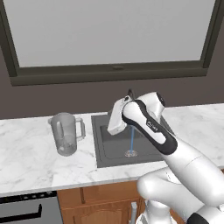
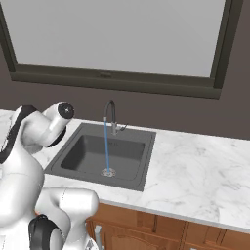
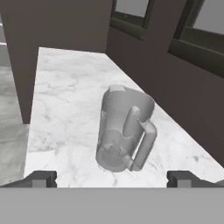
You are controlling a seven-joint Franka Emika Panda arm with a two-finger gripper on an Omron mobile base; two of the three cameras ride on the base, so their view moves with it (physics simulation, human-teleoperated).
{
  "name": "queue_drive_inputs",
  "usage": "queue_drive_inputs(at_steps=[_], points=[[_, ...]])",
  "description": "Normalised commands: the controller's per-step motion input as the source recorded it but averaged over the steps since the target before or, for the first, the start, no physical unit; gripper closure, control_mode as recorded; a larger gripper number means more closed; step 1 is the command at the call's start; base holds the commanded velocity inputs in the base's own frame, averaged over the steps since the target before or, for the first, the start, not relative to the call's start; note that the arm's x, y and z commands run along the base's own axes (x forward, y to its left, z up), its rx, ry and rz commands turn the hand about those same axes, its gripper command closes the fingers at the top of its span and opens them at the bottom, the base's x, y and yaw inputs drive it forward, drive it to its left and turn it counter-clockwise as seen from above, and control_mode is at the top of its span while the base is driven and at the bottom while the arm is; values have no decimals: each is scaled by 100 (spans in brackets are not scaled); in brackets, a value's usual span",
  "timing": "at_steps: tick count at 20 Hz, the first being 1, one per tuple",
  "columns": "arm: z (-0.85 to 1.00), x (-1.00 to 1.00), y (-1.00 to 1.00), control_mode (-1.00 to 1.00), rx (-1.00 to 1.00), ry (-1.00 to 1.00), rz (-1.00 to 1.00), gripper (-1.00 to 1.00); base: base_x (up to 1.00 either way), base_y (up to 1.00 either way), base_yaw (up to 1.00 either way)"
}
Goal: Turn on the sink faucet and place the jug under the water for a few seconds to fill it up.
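water point(image 2: 106, 146) runs in a thin blue stream from the faucet point(image 2: 111, 115) onto the drain of the sink point(image 2: 78, 158). the jug point(image 1: 66, 133) stands upright on the counter point(image 1: 26, 153) at 9 o'clock of the sink, handle toward it. the gripper point(image 3: 112, 178) faces the jug, fingers spread wide, holding nothing.

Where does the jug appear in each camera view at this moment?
Left base view: the jug stands upright on the marble counter, left of the sink, handle toward the sink.
Right base view: not in it; the robot's own body covers that left side.
Hand view: the jug sits mid-picture, handle to the right, between and beyond the open end effector tips.
Shared landmark: the marble counter.
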Motion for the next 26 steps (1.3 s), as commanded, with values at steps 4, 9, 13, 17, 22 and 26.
queue_drive_inputs(at_steps=[4,9,13,17,22,26], points=[[0,25,0,-100,5,0,0,-100,0,0,0],[0,34,0,-100,3,1,0,-100,0,0,0],[-2,37,0,-100,4,1,0,-100,0,0,0],[-5,36,0,-100,3,1,0,-100,0,0,0],[-15,33,17,-100,1,5,0,-100,0,0,0],[-22,21,44,-100,0,6,2,-100,0,0,0]])
